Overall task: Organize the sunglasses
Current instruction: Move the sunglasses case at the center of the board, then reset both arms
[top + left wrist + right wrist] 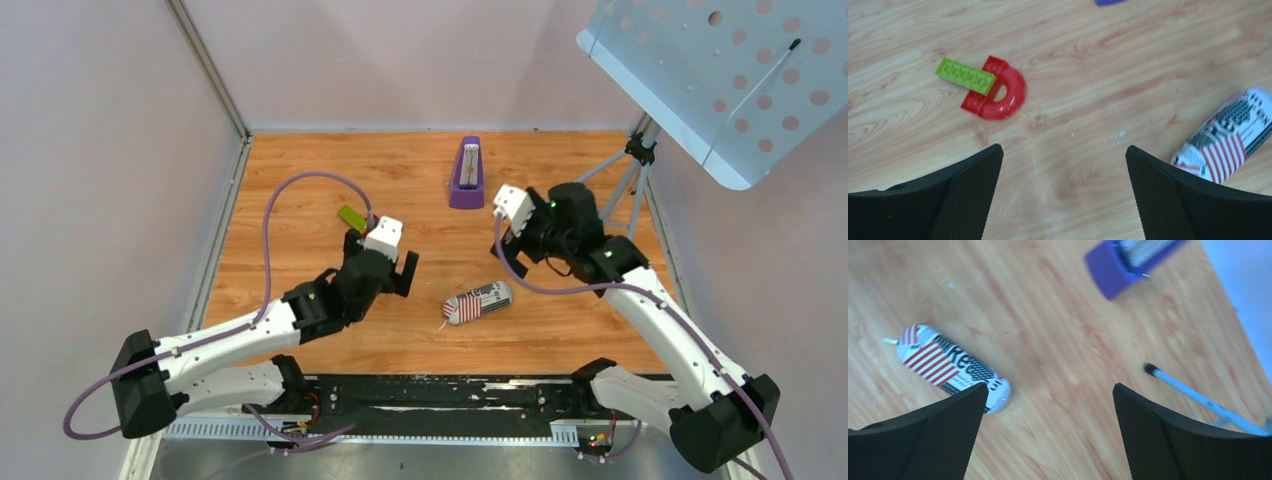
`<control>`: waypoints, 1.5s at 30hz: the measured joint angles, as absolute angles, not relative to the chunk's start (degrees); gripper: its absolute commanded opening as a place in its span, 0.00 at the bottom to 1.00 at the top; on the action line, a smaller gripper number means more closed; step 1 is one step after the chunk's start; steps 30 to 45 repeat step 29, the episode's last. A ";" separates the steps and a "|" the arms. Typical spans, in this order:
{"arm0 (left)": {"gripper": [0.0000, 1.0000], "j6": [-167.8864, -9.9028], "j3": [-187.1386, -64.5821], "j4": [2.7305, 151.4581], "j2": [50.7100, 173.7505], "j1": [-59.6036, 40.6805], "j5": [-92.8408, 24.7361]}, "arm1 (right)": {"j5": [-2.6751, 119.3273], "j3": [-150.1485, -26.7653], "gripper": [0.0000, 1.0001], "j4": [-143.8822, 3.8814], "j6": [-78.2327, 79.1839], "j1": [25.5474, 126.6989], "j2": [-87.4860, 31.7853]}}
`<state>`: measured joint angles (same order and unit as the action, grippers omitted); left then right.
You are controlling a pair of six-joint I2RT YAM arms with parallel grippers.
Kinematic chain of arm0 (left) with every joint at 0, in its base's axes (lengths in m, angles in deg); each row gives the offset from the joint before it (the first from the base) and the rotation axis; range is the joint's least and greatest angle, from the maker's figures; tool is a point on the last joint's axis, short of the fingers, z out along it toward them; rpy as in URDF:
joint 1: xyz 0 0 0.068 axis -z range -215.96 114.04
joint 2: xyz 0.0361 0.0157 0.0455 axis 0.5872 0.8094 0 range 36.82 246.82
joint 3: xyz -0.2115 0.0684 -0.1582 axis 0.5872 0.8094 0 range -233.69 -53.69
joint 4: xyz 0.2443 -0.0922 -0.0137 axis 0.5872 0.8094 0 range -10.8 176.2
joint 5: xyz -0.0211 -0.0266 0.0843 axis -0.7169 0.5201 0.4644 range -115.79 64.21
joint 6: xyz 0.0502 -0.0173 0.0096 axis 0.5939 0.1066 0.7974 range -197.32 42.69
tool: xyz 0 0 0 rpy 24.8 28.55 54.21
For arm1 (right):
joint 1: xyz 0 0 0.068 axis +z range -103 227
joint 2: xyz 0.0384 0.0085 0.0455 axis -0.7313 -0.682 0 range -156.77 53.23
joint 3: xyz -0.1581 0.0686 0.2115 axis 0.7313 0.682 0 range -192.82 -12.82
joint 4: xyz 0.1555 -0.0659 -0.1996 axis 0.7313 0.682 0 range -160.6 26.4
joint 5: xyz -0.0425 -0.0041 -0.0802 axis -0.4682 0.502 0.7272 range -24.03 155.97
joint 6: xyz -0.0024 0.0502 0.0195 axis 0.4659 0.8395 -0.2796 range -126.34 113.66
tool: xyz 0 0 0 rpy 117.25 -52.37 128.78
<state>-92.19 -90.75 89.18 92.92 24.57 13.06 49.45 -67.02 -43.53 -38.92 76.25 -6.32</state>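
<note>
Hovering above the wooden table (300, 180), both arms are empty-handed. The left gripper (1063, 160) has its jaws spread wide over bare wood, and the right gripper (1048, 395) is just as wide apart with nothing between its fingers.

No white-framed sunglasses show in any view. The only likely place for them is the stars-and-stripes case (478, 301), which lies on its side between the two grippers, toward the near edge. It looks closed, with a small white cord at its left end. My reading is that the pair is already tucked inside, though the pictures cannot confirm it.

If so, the step in hand is a clean retreat, and doing it well means leaving the case exactly as it lies:
- Lift each wrist straight up before swinging back. The case is rounded and would probably roll at a nudge.
- The left arm should pull away to the left and near, keeping clear of the green brick (965, 76) and the red arch brick (998, 90) joined to it on its far-left side.
- The right arm has the purple metronome (466, 172) on its far left and the stand's tripod leg (1198, 397) to its right, so it should draw back toward its base rather than sweep sideways.
</note>
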 measured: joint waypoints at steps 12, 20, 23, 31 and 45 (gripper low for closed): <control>0.99 -89.33 -105.70 95.34 100.74 -0.85 -9.80 | 53.37 -69.86 1.00 -44.53 -21.52 64.41 -2.95; 1.00 -84.54 -102.51 98.55 96.57 -2.20 -10.61 | 60.49 -66.86 1.00 -50.61 -11.14 61.13 -5.51; 1.00 -84.54 -99.86 98.51 94.56 -2.20 -11.90 | 60.54 -63.04 1.00 -53.60 -9.96 61.08 -4.70; 1.00 -84.19 -94.49 99.27 91.89 -2.20 -13.02 | 59.97 -59.41 1.00 -54.87 -10.44 60.91 -3.37; 1.00 -84.19 -94.49 99.27 91.89 -2.20 -13.02 | 59.97 -59.41 1.00 -54.87 -10.44 60.91 -3.37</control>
